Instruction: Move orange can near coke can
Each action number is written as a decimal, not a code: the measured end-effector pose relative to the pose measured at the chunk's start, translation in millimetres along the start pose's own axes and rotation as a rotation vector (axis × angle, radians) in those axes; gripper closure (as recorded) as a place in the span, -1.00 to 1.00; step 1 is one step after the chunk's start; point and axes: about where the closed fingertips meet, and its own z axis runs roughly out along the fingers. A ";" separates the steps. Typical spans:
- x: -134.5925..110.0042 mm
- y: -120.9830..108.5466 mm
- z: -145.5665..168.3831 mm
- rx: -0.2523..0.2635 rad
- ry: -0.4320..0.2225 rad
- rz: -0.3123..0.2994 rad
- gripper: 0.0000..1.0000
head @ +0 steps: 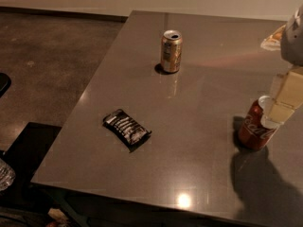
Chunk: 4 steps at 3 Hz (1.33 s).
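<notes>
Although the small golden-orange and silver metal drink can (171, 51) is the thing to be moved, it is seen standing upright on the far middle of the smooth grey-brown table top (189, 164), with nothing touching it and bare surface all round it. Its upright stance and open surroundings would be judged to favour a grasp from the side or from above.

Well apart from it, toward the table's right edge, the red drink can with white script lettering (253, 129) is also set upright; this is the mark beside which the orange can is to be put. The pale, blocky gripper (279, 109) is placed at that red can's top, overlapping its rim in the camera view. It is fully open, but whether contact is made with the red can cannot be told. By this placing the gripper is kept far from the orange can, so the fetching step is judged not yet begun.

Left of both cans and nearer the front, a flat black snack packet with pale stripes (127, 129) is laid, off the straight path and unlikely to be struck. A pale orange-and-white object (272, 39) is glimpsed at the far right edge.
</notes>
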 end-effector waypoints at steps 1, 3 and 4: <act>0.0 0.0 0.0 0.000 0.000 0.000 -1.00; -38.6 -50.6 15.0 -0.009 -0.081 0.022 -1.00; -59.6 -93.8 31.9 0.001 -0.155 0.103 -1.00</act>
